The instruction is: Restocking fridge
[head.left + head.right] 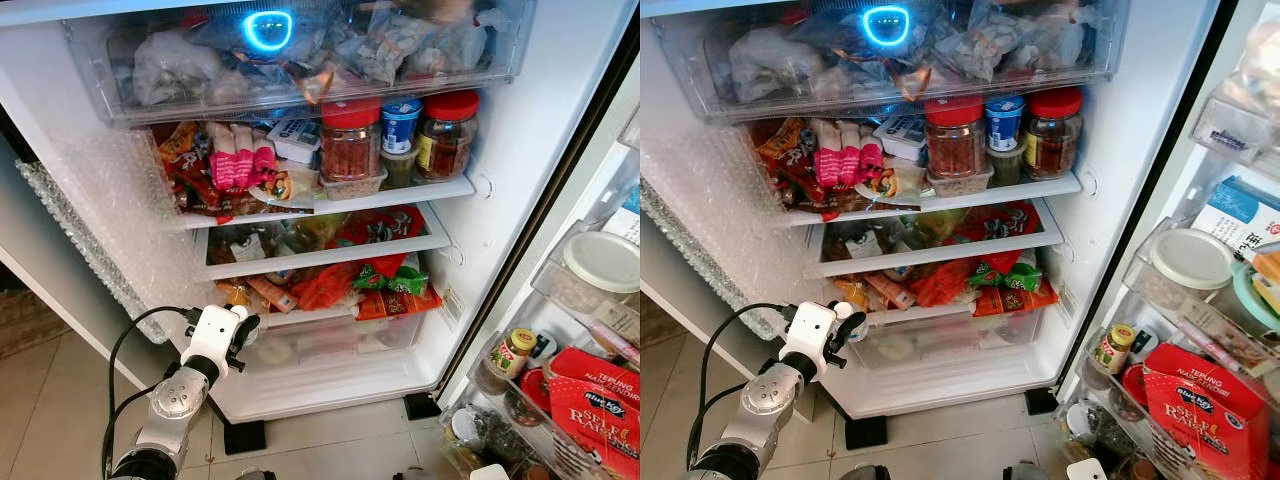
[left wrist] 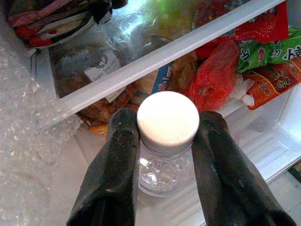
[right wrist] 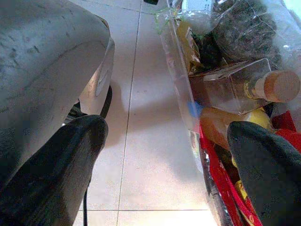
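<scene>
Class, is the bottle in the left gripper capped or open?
Capped. A white screw cap sits on the clear bottle, held between the left gripper fingers.

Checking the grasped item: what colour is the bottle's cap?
White, on a clear bottle; the cap shows best in the left wrist view.

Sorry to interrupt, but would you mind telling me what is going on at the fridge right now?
The robot is restocking the open fridge. Its left gripper is shut on a small clear bottle with a white cap, holding it at the fridge's lower left, in front of the bottom drawer and below the packed snack shelves. The right gripper hangs open over the tiled floor beside the door bins, holding nothing.
</scene>
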Robot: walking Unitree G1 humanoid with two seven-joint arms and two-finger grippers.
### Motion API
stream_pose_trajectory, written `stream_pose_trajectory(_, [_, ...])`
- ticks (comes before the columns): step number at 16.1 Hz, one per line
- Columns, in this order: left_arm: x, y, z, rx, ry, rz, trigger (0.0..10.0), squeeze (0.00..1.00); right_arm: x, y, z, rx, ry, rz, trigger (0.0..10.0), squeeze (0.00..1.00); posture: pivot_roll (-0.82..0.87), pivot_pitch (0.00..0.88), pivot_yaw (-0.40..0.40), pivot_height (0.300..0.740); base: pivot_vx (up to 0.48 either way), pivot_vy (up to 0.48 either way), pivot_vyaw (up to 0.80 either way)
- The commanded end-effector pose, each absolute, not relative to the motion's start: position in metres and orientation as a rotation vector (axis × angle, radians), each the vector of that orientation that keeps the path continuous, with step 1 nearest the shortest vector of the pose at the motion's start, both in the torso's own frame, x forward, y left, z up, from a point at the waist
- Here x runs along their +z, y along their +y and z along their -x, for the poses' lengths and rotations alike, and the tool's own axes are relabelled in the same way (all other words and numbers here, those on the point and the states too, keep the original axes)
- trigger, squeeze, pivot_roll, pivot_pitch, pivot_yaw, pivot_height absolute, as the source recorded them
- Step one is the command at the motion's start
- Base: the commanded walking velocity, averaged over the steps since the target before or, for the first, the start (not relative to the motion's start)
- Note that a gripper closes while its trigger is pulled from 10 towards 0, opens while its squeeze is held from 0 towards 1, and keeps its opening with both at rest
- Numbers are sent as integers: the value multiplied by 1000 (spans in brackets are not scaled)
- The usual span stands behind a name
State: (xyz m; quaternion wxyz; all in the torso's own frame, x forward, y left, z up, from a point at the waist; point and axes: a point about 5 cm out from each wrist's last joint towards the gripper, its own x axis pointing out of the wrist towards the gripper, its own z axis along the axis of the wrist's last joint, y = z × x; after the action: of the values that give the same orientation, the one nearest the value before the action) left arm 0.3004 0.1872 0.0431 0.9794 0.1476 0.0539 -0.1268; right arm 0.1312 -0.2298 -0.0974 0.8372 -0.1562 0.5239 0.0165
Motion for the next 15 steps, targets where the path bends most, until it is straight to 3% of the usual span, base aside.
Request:
stream_pose_trajectory(1, [49, 189, -303, -270, 83, -337, 10000, 0, -100, -224, -129, 48, 1114, 307, 10000, 0, -211, 29, 45, 661, 255, 0, 0])
stream_pose_trajectory(15, [50, 189, -300, -289, 73, -360, 10000, 0, -99, -224, -129, 46, 1116, 304, 10000, 0, -202, 34, 41, 661, 276, 0, 0])
